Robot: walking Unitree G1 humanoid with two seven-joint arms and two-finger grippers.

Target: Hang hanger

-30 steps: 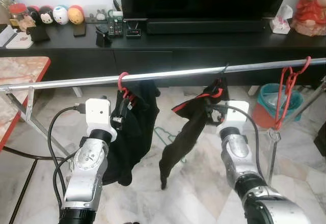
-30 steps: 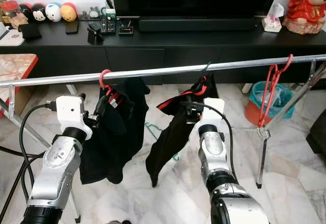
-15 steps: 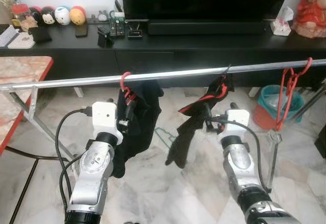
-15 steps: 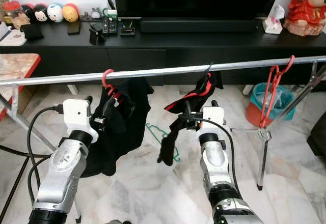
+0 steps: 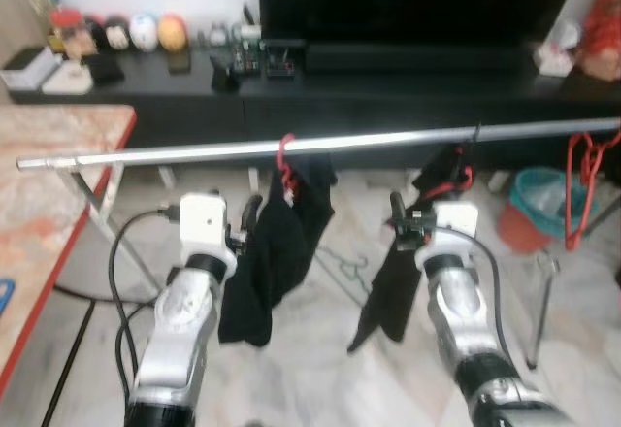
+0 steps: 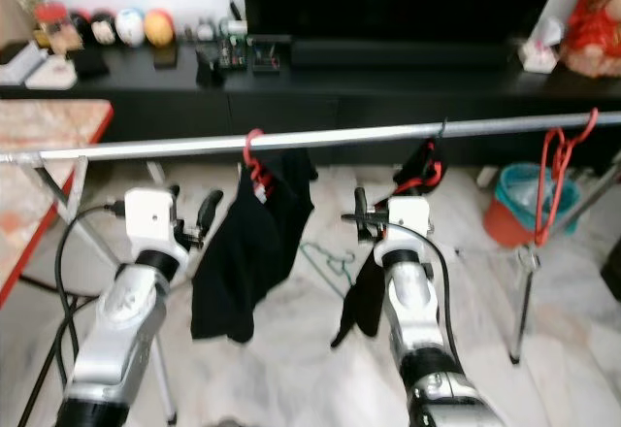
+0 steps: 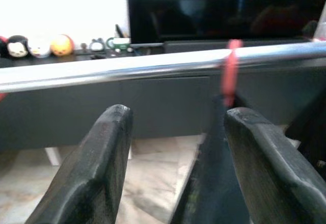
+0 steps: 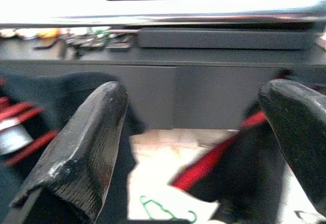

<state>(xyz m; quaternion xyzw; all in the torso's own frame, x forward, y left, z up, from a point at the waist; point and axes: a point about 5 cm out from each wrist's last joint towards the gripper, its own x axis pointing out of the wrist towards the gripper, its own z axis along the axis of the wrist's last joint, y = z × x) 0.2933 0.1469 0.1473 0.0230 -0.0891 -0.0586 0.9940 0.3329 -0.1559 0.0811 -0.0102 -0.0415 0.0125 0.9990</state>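
A silver rail [image 5: 369, 140] runs across in front of me. A red hanger [image 5: 284, 151] carrying a black garment [image 5: 281, 243] hangs on it near the middle. Further right, a second hanger [image 5: 473, 136] hangs on the rail with a black and red garment [image 5: 408, 272]. My left gripper [image 5: 247, 215] is open, just left of the black garment and apart from it. My right gripper [image 5: 400, 215] is open too, beside the black and red garment; in the right wrist view its fingers [image 8: 86, 142] stand wide apart with nothing between them. Empty red hangers [image 5: 582, 170] hang at the rail's right end.
A black TV console [image 5: 388, 82] with a TV [image 5: 417, 0] and small toys [image 5: 146, 31] stands behind the rail. A red-edged table [image 5: 49, 175] is at the left. A green hanger [image 5: 347, 270] lies on the marble floor. A teal and orange bucket [image 5: 539, 209] stands at the right.
The view has shifted and pulled back. Both grippers have let go and drawn away from the garments, which now hang freely from the rail.
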